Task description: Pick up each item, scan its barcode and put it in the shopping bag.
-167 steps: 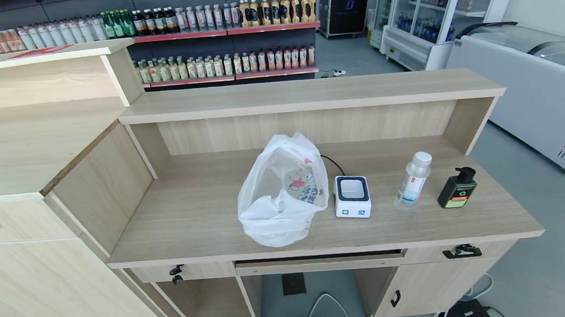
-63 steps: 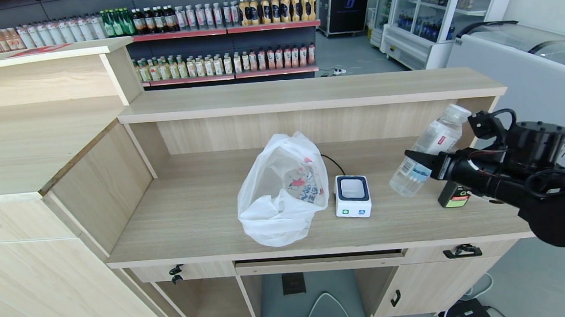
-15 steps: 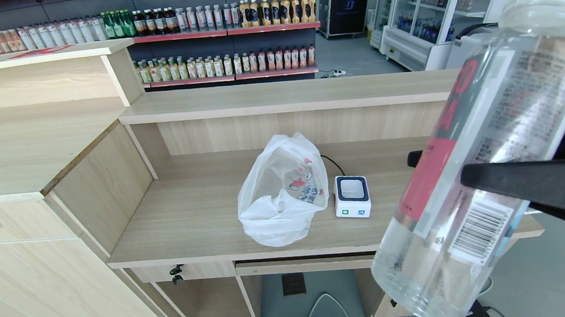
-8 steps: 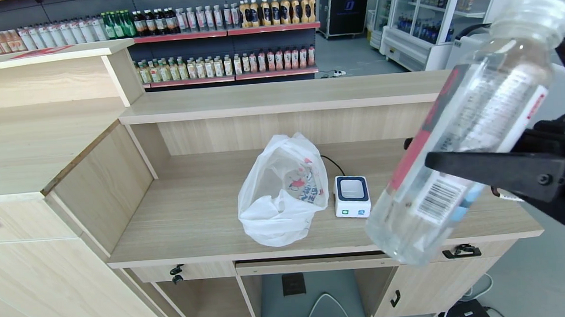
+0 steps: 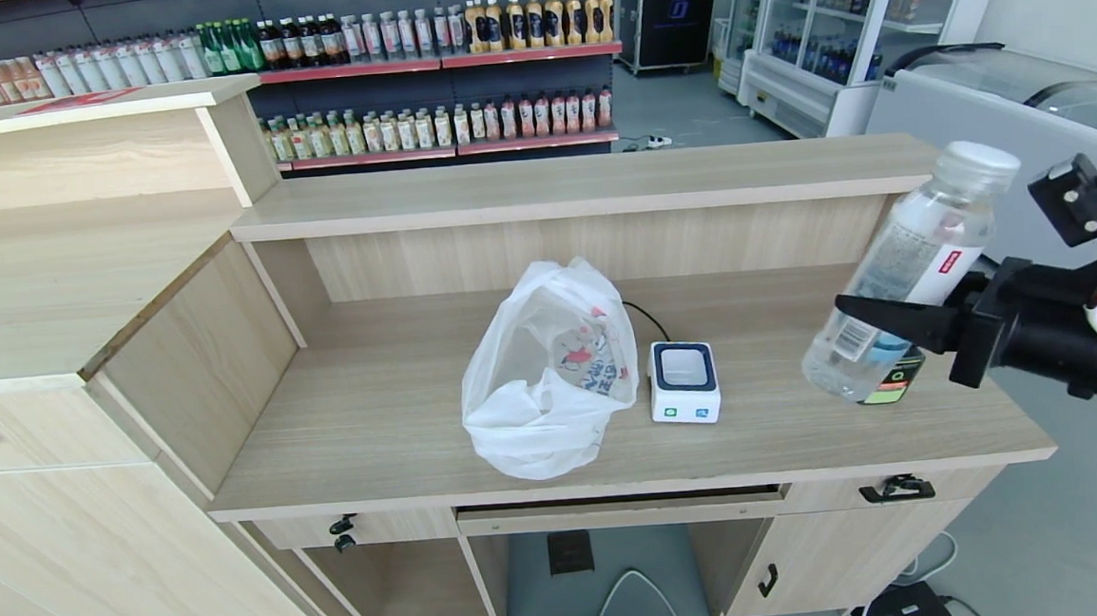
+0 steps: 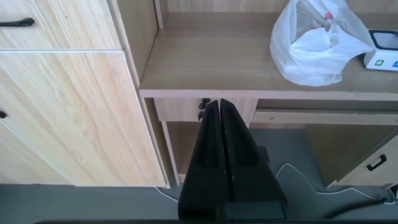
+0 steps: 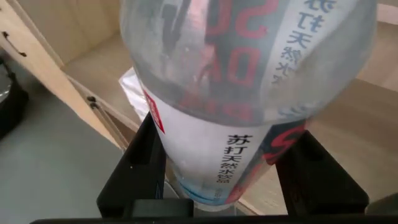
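My right gripper [image 5: 878, 331] is shut on a clear water bottle [image 5: 908, 272] with a white cap and a red-and-white label. It holds the bottle tilted in the air over the right end of the counter, to the right of the white scanner [image 5: 683, 381]. The same bottle [image 7: 249, 87] sits between the two black fingers in the right wrist view. A white plastic shopping bag [image 5: 548, 370] stands open left of the scanner. A black pump bottle [image 5: 891, 384] stands behind the held bottle, mostly hidden. My left gripper [image 6: 219, 112] is shut and empty, held above counter height in front of the counter's left side.
The wooden counter [image 5: 375, 423] has a raised back ledge [image 5: 598, 181] and a taller cabinet [image 5: 61, 271] on its left. The scanner's cable [image 5: 646, 316] runs back behind the bag. Drawers with black handles [image 5: 896, 490] sit under the counter edge.
The right arm has carried the bottle from close to the head camera back out and down, over the counter's right end. Bag and scanner have not moved.
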You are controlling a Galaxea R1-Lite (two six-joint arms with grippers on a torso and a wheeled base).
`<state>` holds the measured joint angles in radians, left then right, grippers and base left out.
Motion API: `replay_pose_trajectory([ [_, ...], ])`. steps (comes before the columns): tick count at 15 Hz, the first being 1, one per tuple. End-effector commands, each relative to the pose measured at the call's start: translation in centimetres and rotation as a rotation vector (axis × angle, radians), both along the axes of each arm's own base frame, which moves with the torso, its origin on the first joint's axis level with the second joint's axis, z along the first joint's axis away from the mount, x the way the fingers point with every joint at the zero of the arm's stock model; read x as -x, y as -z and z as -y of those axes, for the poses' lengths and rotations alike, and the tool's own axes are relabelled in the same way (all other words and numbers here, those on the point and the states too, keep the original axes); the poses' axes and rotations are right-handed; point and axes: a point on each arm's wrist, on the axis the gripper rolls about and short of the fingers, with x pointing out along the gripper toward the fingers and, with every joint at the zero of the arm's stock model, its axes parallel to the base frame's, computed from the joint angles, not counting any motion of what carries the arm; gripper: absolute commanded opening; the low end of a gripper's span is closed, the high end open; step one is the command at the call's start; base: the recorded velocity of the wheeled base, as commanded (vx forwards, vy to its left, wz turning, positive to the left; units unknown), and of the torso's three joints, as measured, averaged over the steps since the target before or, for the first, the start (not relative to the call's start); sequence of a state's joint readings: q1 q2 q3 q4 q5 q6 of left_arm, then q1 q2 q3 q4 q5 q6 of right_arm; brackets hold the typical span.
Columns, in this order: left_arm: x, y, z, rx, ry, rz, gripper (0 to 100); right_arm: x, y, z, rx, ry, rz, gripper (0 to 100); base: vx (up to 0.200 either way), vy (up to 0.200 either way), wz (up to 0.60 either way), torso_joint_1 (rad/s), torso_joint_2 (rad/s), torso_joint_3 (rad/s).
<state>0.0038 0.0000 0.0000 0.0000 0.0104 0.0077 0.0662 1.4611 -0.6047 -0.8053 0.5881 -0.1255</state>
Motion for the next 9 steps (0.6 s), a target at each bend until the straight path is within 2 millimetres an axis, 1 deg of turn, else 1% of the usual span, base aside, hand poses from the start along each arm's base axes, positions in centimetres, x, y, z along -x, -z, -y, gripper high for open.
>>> replay_pose_trajectory([
  [1, 0.0, 0.0, 0.0, 0.0, -0.001, 0.0, 0, -1.7, 1.5, 2.7, 0.046, 0.149, -0.025, 0, 0.0, 0.0, 0.0, 0.0, 0.0, 0.0],
  [3, 0.0, 0.0, 0.0, 0.0, -0.001, 0.0, 0, -2.0, 2.0, 3.9, 0.122, 0.199, 0.001, 0, 0.0, 0.0, 0.0, 0.0, 0.0, 0.0],
  [4, 0.0, 0.0, 0.0, 0.0, -0.001, 0.0, 0, -2.1, 2.1, 4.1, 0.149, 0.199, 0.011, 0, 0.0, 0.0, 0.0, 0.0, 0.0, 0.0],
  [6, 0.0, 0.0, 0.0, 0.0, -0.001, 0.0, 0, -2.5, 2.9, 5.4, 0.279, 0.243, 0.05, 0, 0.0, 0.0, 0.0, 0.0, 0.0, 0.0],
  [7, 0.0, 0.0, 0.0, 0.0, -0.001, 0.0, 0, -2.6, 3.1, 5.7, 0.314, 0.256, 0.057, 0, 0.0, 0.0, 0.0, 0.0, 0.0, 0.0],
  [8, 0.0, 0.0, 0.0, 0.0, -0.001, 0.0, 0, -2.8, 3.4, 6.3, 0.395, 0.288, 0.082, 0, 0.0, 0.0, 0.0, 0.0, 0.0, 0.0],
  [9, 0.0, 0.0, 0.0, 0.0, -0.001, 0.0, 0, -2.8, 3.4, 6.7, 0.44, 0.314, 0.094, 0, 0.0, 0.0, 0.0, 0.0, 0.0, 0.0],
])
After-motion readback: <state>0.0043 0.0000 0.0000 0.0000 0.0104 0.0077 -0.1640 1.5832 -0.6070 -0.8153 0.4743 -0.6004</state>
